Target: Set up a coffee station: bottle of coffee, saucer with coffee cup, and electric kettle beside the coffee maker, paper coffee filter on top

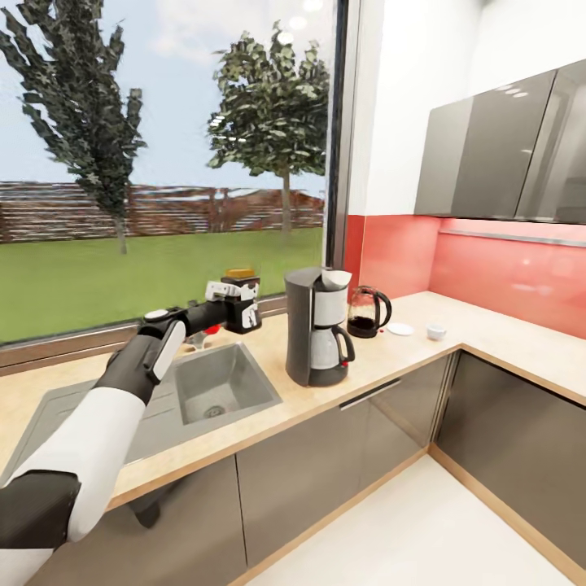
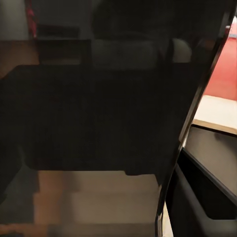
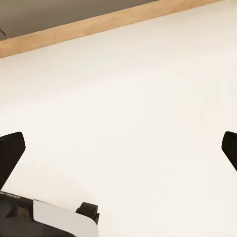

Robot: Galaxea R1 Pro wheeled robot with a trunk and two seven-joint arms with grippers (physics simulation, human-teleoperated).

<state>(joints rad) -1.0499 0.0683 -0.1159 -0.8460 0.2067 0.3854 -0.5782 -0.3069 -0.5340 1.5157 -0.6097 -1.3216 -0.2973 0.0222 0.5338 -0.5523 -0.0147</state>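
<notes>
In the right wrist view, the right gripper [image 3: 118, 148] is seen spread wide, nothing between its dark fingertips [image 3: 11, 150], above a pale floor [image 3: 128, 89]. Farther out in the head view, the left gripper [image 1: 242, 305] is seen clenched around the bottle of coffee [image 1: 241, 299], held upright above the countertop [image 1: 382, 354] behind the sink [image 1: 220, 387] and just beside the coffee maker [image 1: 319, 325]. Beyond the coffee maker, the electric kettle [image 1: 366, 312], the saucer [image 1: 400, 329] and the coffee cup [image 1: 437, 331] are ranged along the countertop, the cup apart from the saucer.
</notes>
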